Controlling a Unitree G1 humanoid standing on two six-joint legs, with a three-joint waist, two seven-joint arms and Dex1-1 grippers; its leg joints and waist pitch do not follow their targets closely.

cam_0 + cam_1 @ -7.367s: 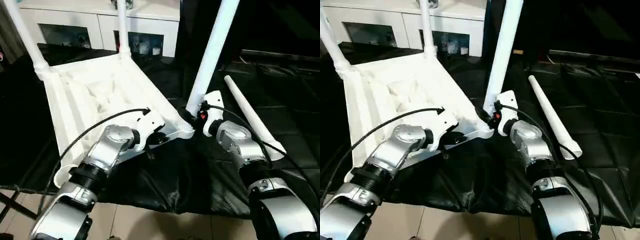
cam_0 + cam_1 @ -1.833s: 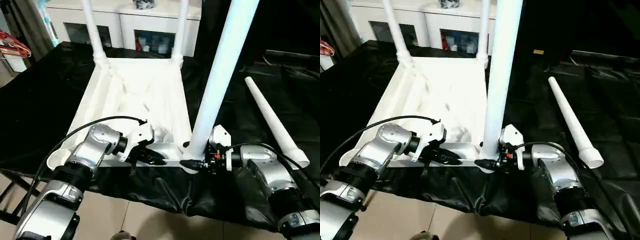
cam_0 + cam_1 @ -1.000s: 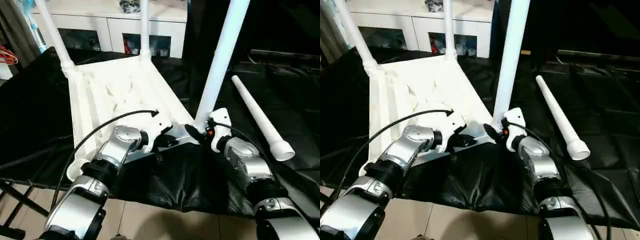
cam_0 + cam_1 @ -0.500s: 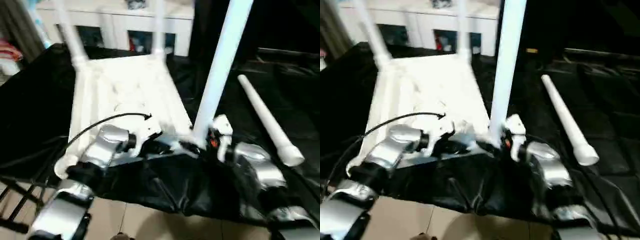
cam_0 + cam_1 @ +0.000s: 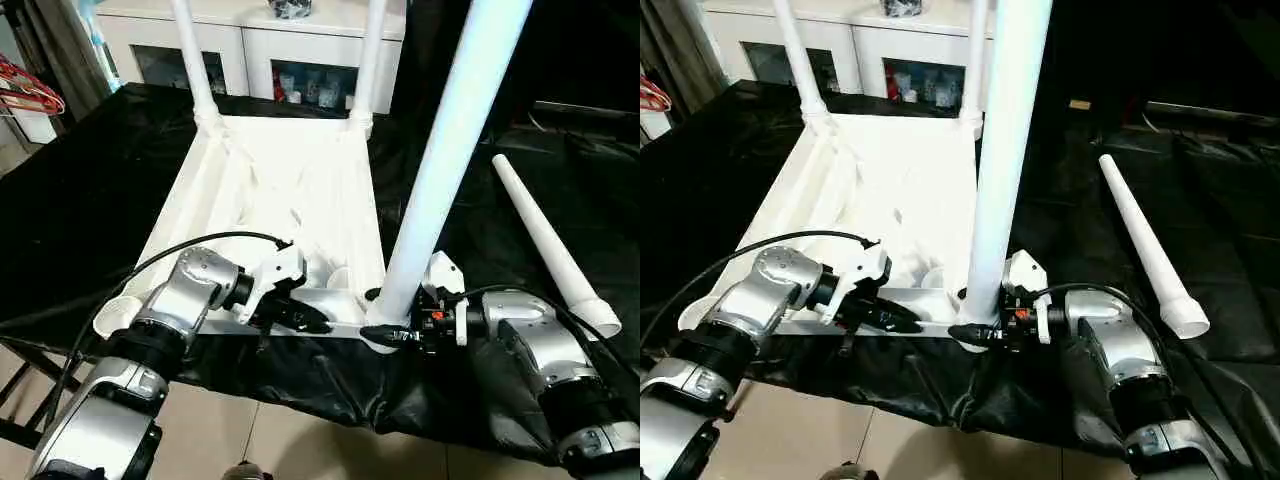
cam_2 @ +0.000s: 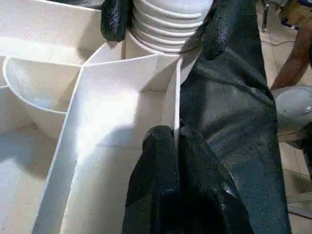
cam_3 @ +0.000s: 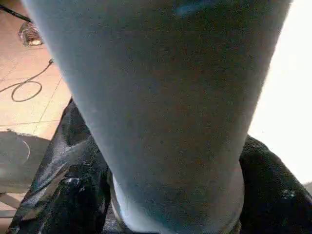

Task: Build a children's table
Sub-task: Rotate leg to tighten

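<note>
The children's table top [image 5: 290,190] lies upside down on the black-covered work table, ribbed underside up. Two white legs [image 5: 195,60] stand in its far corner sockets. A third leg [image 5: 445,160] stands in the near right socket. My right gripper [image 5: 385,330] is shut on this leg's ribbed base, with one finger [image 6: 114,19] on each side. My left gripper [image 6: 175,134] is shut on the thin near rim [image 6: 176,97] beside that corner. A fourth leg [image 5: 545,240] lies loose on the black cover to the right. The near left socket [image 5: 115,315] holds nothing.
The work table's near edge [image 5: 300,385] runs just under both forearms, with tiled floor below. A white cabinet [image 5: 250,40] stands behind the table. Red-and-white hangers [image 5: 25,95] show at the far left. Black cables loop from both wrists.
The whole picture has swung, so the camera moved. Both grippers keep the same holds on the rim and on the leg's base. The loose leg lies where it was.
</note>
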